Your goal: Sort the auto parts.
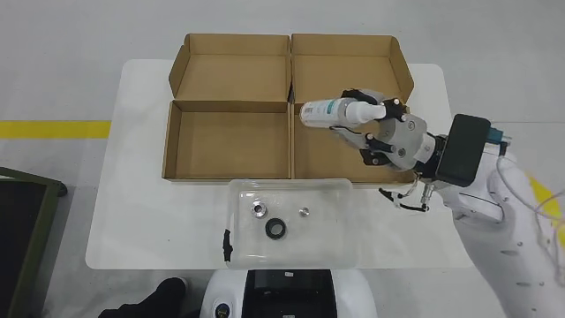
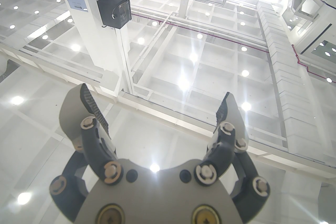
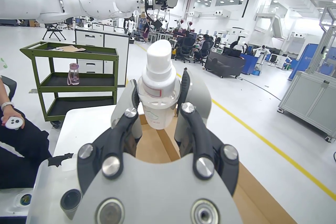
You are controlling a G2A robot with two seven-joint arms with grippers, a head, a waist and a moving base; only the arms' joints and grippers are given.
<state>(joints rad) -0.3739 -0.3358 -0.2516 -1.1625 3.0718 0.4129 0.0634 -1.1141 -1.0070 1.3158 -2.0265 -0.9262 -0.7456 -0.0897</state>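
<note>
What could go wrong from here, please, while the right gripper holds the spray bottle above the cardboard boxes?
The spray bottle lies sideways in the right gripper, much of it sticking out past the grip, so it might pivot or slip. Its free end hangs close to the wall shared by the right box and left box; released here, it could strike that wall or tumble into the wrong box.

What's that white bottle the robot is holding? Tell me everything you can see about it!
It's a small white plastic spray bottle with a rounded white cap, a narrower neck and a label with some teal print. The right gripper is shut on its neck end, one finger on each side. It's held sideways in the air over the right-hand cardboard box, touching nothing but the fingers.
</note>
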